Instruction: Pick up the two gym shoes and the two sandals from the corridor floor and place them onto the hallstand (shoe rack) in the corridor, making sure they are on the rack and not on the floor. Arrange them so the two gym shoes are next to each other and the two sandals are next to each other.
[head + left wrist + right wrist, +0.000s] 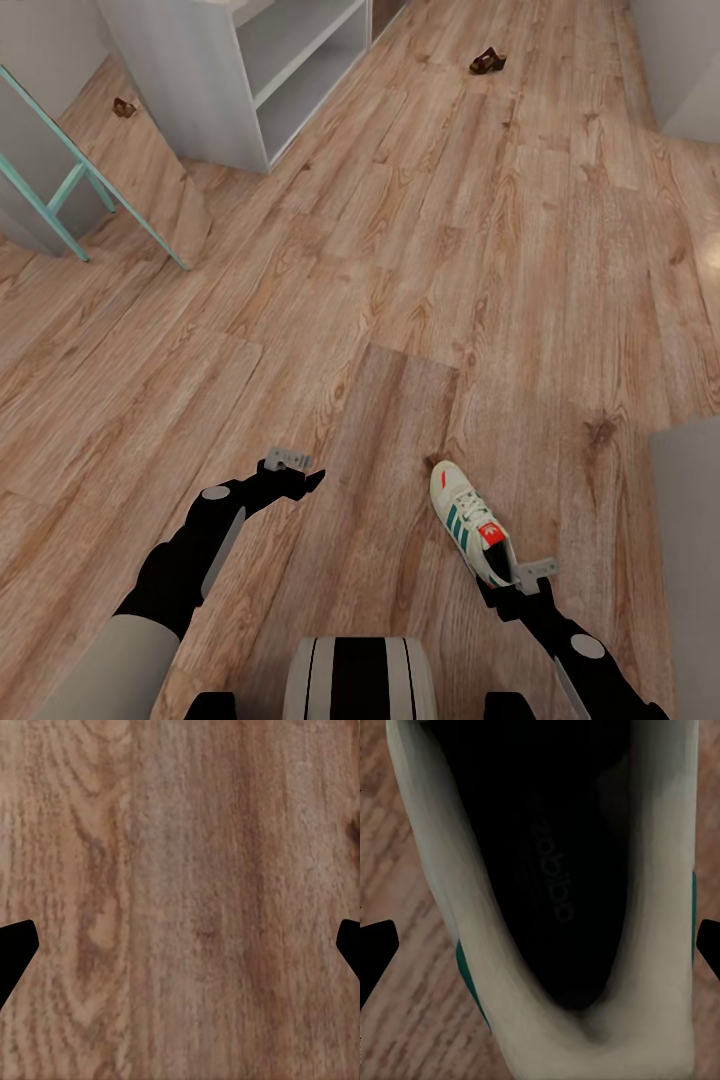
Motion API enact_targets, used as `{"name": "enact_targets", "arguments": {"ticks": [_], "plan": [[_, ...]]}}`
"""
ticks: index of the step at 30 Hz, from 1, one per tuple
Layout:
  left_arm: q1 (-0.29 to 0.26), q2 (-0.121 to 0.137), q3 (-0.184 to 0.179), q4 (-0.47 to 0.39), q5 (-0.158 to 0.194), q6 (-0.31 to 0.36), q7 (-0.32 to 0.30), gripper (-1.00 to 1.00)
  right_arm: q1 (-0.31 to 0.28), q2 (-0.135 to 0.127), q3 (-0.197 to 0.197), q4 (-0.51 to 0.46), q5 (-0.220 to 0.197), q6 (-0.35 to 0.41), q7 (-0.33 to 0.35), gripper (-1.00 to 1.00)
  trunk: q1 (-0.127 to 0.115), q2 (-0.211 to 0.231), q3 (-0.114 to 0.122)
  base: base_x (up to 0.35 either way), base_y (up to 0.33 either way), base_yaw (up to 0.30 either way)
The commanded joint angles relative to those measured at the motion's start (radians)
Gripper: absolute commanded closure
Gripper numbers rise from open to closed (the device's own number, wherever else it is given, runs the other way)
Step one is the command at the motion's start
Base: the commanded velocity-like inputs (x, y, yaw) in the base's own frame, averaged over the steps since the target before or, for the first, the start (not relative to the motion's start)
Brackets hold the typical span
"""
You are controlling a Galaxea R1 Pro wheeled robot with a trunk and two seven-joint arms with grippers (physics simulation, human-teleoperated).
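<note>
Head view: one gym shoe [472, 520] on the corridor floor [400, 300], near the bottom right, toe pointing away from the robot, heel toward the right gripper [505, 588]. Cream upper, green stripes, red-orange tongue label visible. Right arm reaching in from the lower right, gripper at the shoe's heel end; actual contact can't be confirmed from here.

Right wrist view: looking straight into the shoe's dark opening [547, 870], insole branding legible, cream collar wrapping it, green stripe at the side. Right fingers [376, 952] spread wide, black tips at both frame edges, shoe between them, not clamped, plank floor showing beside the shoe.

Left gripper [298, 478] hovering over bare floor, left of the shoe and well apart from it. Left wrist view: wood grain only, left fingers [15, 949] spread at both frame edges, released, holding nothing.

Further off: one sandal [487, 62] on the floor near the top, right of centre. Second sandal [123, 107] on the floor at the upper left, on the other side of the hallstand [215, 90]. Hallstand's pale open shelves at the top left, standing between the two sandals. Teal-framed structure [70, 190] at the left edge.
</note>
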Motion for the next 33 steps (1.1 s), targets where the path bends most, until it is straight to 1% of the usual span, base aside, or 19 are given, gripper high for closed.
{"name": "enact_targets", "arguments": {"ticks": [1, 6, 7, 30, 31, 32, 33], "plan": [[0.000, 0.001, -0.001, -0.001, -0.001, 0.005, -0.002, -1.00, 0.000, 0.001, -0.004, 0.000, 0.009, -0.004, 0.007, -1.00, 0.000, 0.000, -0.001, 0.001, 0.000, 0.000], [0.000, 0.001, -0.001, -0.001, -0.001, 0.005, -0.002, -1.00, 0.000, 0.001, -0.004, 0.001, 0.009, -0.004, 0.007, -1.00, 0.000, 0.000, -0.001, 0.000, 0.000, 0.000], [0.000, 0.001, -0.001, -0.001, -0.001, 0.005, -0.003, -1.00, 0.000, 0.001, -0.004, 0.001, 0.009, -0.004, 0.007, 1.00, 0.000, 0.000, -0.001, 0.000, 0.000, 0.000], [0.001, 0.004, 0.001, -0.001, -0.001, 0.007, -0.009, -1.00, 0.000, 0.006, -0.001, 0.007, 0.011, -0.002, 0.008, 1.00, 0.000, 0.000, -0.001, 0.000, 0.000, 0.000], [0.001, 0.004, 0.001, -0.001, -0.001, 0.007, -0.010, -1.00, 0.000, 0.006, -0.001, 0.007, 0.011, -0.002, 0.008, 1.00, -0.001, 0.000, 0.003, 0.000, 0.000, 0.000], [0.020, 0.013, 0.006, -0.002, -0.004, 0.007, -0.010, -1.00, 0.000, 0.006, -0.001, 0.008, 0.011, -0.004, 0.010, 1.00, -0.001, 0.000, 0.007, 0.000, 0.000, 0.000], [0.013, 0.018, 0.000, -0.008, -0.011, 0.013, -0.016, -1.00, 0.006, 0.000, -0.007, 0.002, 0.011, -0.009, 0.008, 1.00, -0.001, 0.000, 0.007, 0.000, 0.000, 0.000]]}}
